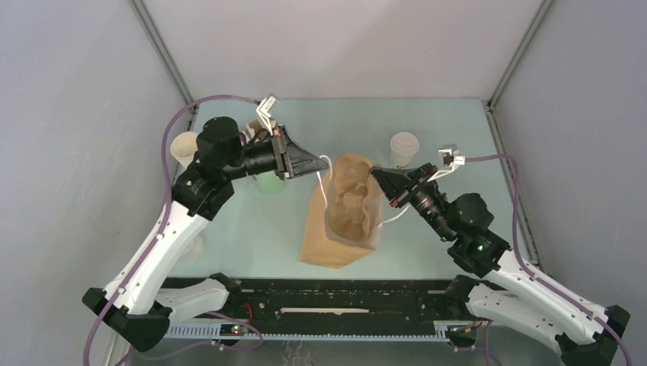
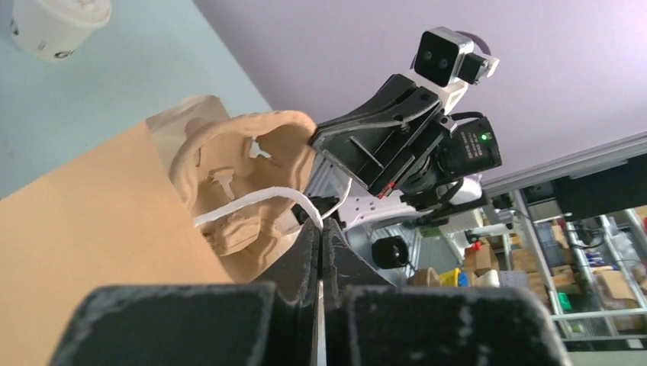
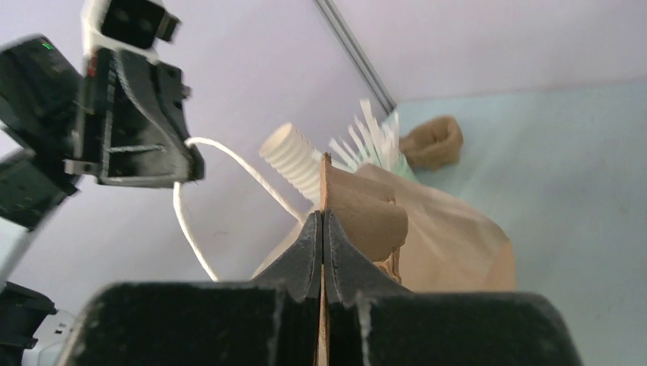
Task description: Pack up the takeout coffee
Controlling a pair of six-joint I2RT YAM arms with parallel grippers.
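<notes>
The takeout coffee, a small cream cup with a white lid, stands at the back right of the table, apart from both grippers; it also shows in the left wrist view. A brown paper bag stands open mid-table with a pulp cup carrier inside. My left gripper is shut on the bag's white cord handle at the left rim. My right gripper is shut on the bag's right paper rim. Both hold the bag's mouth apart.
A stack of cream cups stands at the back left. A pale green cup of white sticks is partly hidden under the left arm. A brown sleeve lies by the back wall. The bag's other handle hangs under the right wrist.
</notes>
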